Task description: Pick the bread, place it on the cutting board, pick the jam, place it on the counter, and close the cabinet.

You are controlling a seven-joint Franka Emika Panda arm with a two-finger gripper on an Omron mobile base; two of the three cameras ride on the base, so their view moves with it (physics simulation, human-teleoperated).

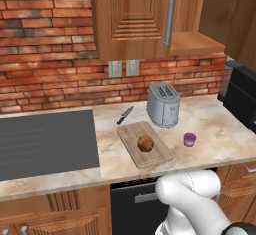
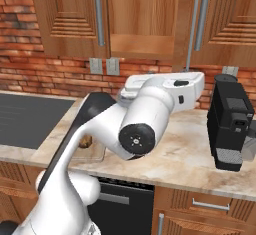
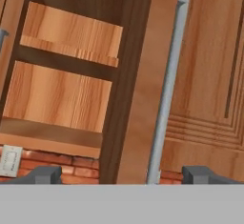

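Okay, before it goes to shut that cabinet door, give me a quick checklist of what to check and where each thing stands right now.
1. Bread on the cutting board: ok.
2. Jam out on the counter, standing right of the board: ok.
3. Cabinet shelves with nothing left inside: ok as far as the hand view reaches.
4. Cabinet door shut: not ok, it stands open, seen edge-on.
5. Gripper lined up: ok, the door edge and its handle lie between the fingertips.
6. Gripper touching the door: cannot tell.
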